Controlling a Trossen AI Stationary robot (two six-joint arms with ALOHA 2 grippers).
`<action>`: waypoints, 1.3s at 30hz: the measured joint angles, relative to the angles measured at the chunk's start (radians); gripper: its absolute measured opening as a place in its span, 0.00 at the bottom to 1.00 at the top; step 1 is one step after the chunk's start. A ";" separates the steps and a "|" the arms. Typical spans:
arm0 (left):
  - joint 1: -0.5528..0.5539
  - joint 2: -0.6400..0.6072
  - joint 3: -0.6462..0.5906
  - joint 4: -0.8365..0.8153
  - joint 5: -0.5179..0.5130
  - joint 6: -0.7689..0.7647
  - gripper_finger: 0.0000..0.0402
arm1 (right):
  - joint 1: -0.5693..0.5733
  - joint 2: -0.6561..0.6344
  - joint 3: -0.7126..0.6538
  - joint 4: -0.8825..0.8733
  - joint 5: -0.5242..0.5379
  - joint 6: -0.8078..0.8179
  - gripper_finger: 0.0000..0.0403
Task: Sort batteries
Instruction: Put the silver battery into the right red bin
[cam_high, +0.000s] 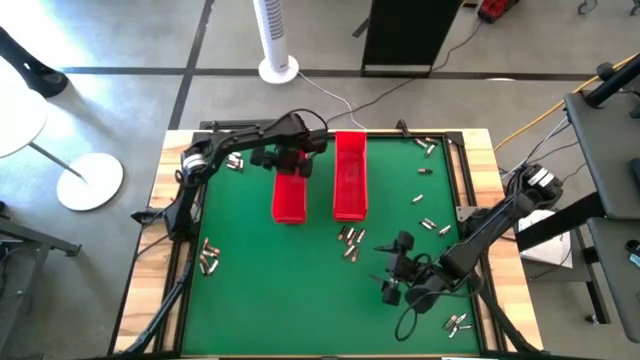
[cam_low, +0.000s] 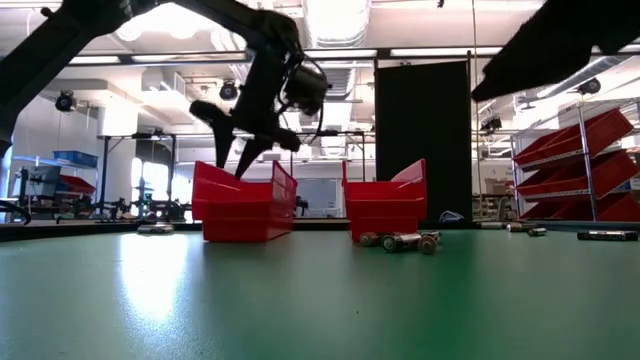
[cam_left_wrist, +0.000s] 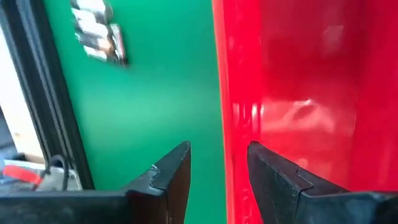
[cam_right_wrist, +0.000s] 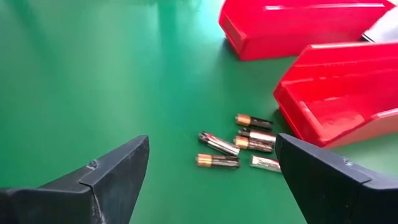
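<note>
Six batteries (cam_right_wrist: 239, 146) lie flat, long axes roughly parallel.

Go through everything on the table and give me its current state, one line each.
Left pincer: open, empty, above left red plastic tray's edge.
Right pincer: open wide, empty, facing battery cluster.
Left red plastic tray: upright.
Right red plastic tray: upright.
Small silvery cylindrical batteries: lying loose on green mat.

I see open green mat (cam_high: 260, 275) before my right gripper (cam_right_wrist: 211, 165); only the battery cluster (cam_right_wrist: 239, 149) and red trays (cam_right_wrist: 339, 99) block passage.
</note>
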 joint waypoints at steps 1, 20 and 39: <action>-0.006 -0.005 0.012 0.002 -0.020 -0.003 0.34 | -0.010 0.005 -0.004 0.000 0.000 0.003 0.85; -0.054 -0.090 0.063 0.003 0.007 0.121 0.34 | -0.020 0.024 -0.013 -0.045 0.054 0.028 0.85; -1.020 -0.662 -0.730 1.027 -0.602 0.309 0.07 | -0.038 0.067 -0.380 0.475 0.235 0.143 0.85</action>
